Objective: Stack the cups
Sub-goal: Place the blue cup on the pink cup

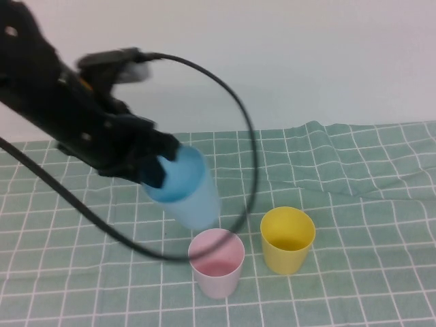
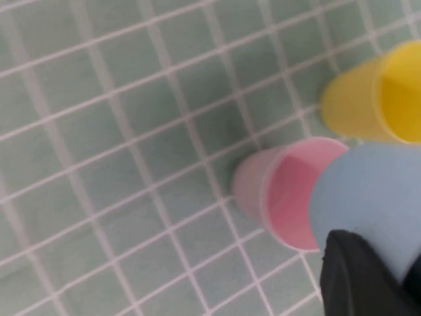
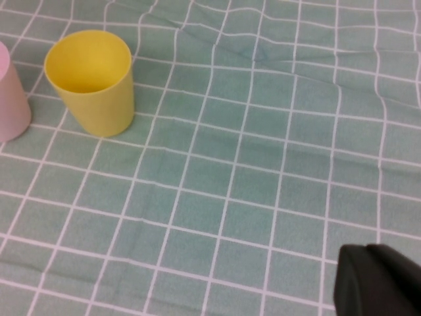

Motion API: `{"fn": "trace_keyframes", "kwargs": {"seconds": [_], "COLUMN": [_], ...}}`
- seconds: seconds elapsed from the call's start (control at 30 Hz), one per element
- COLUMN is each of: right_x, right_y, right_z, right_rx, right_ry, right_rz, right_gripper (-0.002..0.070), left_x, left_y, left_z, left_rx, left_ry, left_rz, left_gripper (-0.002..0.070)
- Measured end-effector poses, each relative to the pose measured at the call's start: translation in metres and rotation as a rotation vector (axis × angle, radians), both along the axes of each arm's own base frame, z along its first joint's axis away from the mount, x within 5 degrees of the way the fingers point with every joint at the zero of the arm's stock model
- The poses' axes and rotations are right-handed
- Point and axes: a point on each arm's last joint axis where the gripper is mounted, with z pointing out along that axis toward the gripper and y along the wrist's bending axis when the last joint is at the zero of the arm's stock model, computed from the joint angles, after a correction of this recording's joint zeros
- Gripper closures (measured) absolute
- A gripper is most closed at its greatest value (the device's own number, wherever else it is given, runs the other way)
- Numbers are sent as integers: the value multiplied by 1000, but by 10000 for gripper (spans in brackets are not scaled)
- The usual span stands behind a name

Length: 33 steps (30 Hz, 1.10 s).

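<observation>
While left tool (image 1: 158,169) grips blue cup (image 1: 187,187) over green checked cloth (image 1: 354,170), right tool (image 3: 378,280) aside, grip unclear, white wall (image 1: 306,54)

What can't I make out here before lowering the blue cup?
- Left gripper: its fingertips, high view, hidden by the blue cup.
- Pink cup: far rim, left wrist view, covered by the blue cup.
- Right gripper: cut off by the right wrist view's edge; absent from the high view.

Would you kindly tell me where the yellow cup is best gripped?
Grip the yellow cup at its rim, coming from above: it stands upright, mouth open, apart from the pink cup. The left gripper holds the blue cup; the right gripper is free.
</observation>
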Motion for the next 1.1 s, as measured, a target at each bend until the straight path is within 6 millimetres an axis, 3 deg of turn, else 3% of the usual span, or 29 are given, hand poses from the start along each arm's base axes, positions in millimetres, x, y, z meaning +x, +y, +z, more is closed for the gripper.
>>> {"fn": "trace_keyframes", "kwargs": {"seconds": [0.2,0.9,0.97,1.0,1.03,1.1], "right_x": [0,0,0,0,0,0], "right_y": [0,2,2,2,2,2], "right_z": [0,0,0,0,0,0], "right_rx": [-1,18,20,16,14,9], "right_ry": [0,5,5,4,3,2], "right_rz": [1,9,10,13,15,19], "right_gripper": [678,678,678,678,678,678], "left_x": [-8,17,17,17,18,18], "left_y": [-39,-55,-55,-55,-56,-56], "left_z": [-20,-74,-76,-76,-75,-75], "left_rx": [123,189,191,191,189,188], "left_ry": [-2,114,113,110,106,104], "left_rz": [-91,-78,-86,-88,-87,-87], "left_gripper": [675,667,628,648,568,504]}}
